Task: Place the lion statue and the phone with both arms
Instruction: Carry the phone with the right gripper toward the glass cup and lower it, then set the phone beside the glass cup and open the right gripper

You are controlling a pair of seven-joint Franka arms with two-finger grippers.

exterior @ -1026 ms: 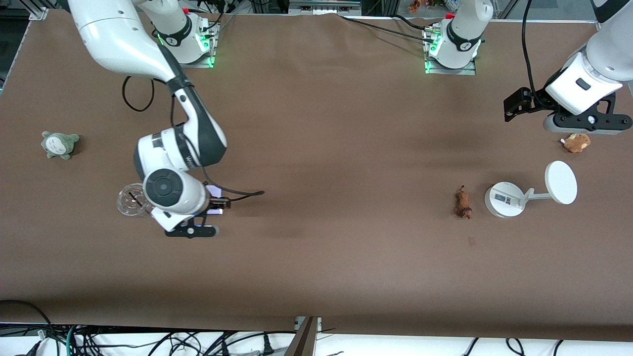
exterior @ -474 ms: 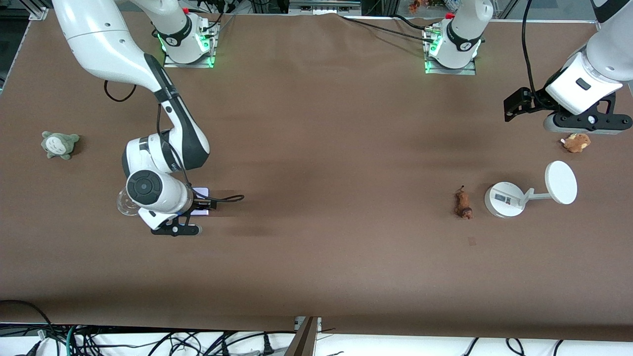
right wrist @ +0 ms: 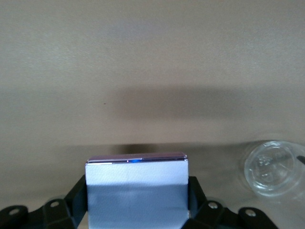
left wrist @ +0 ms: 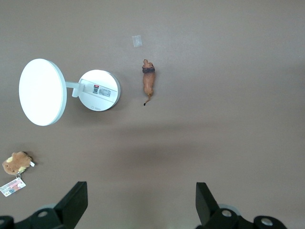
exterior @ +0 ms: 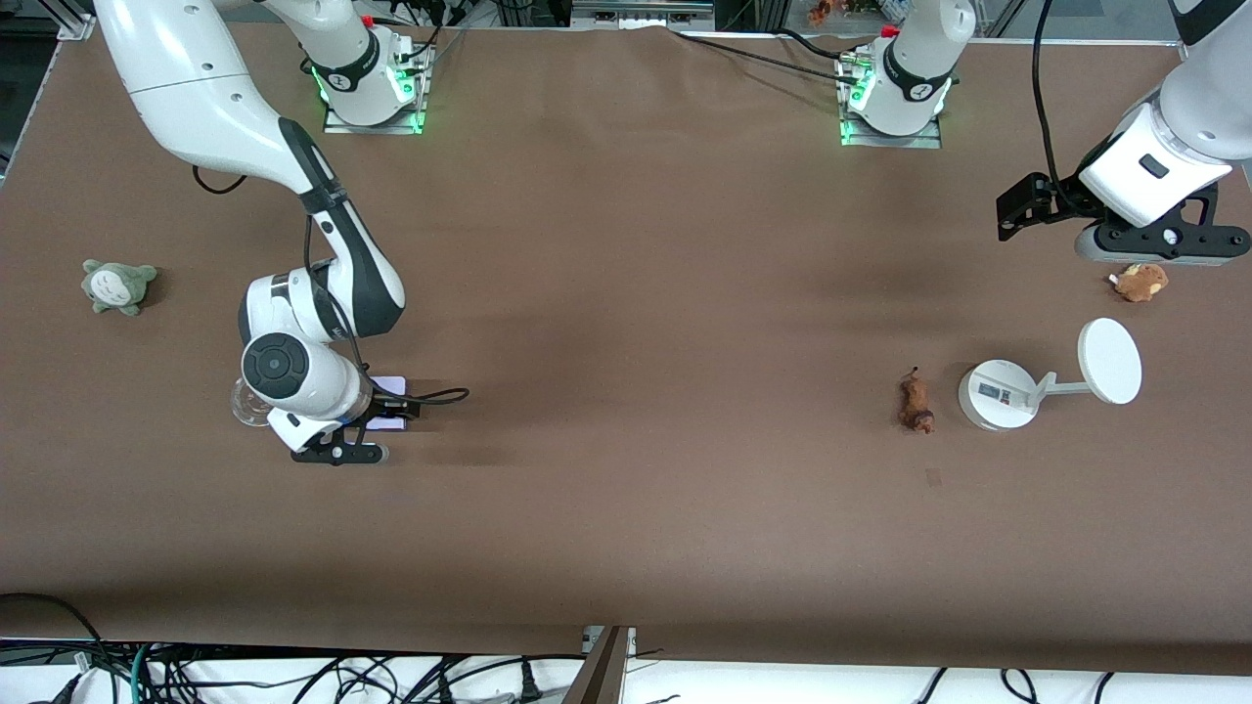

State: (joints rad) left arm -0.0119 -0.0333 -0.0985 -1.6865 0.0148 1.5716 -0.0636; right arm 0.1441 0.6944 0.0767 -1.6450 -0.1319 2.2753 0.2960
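Note:
My right gripper (exterior: 377,416) is shut on the pale-lavender phone (exterior: 389,391) and holds it low over the table beside a clear cup, toward the right arm's end. In the right wrist view the phone (right wrist: 137,191) fills the space between the fingers. The orange-brown lion statue (exterior: 916,402) lies on the table beside the white stand; it also shows in the left wrist view (left wrist: 149,82). My left gripper (exterior: 1152,256) is open and empty, up over the fluffy brown plush, well away from the lion. Its fingers (left wrist: 71,205) stand wide apart.
A white round-based stand with a disc (exterior: 1047,379) stands beside the lion. A fluffy brown plush with a tag (exterior: 1140,282) lies under the left gripper. A clear cup (exterior: 251,401) sits by the right gripper. A grey-green plush (exterior: 117,286) lies at the right arm's end.
My right arm has carried the phone toward the right arm's end of the table, close beside the clear cup. The left arm has not moved.

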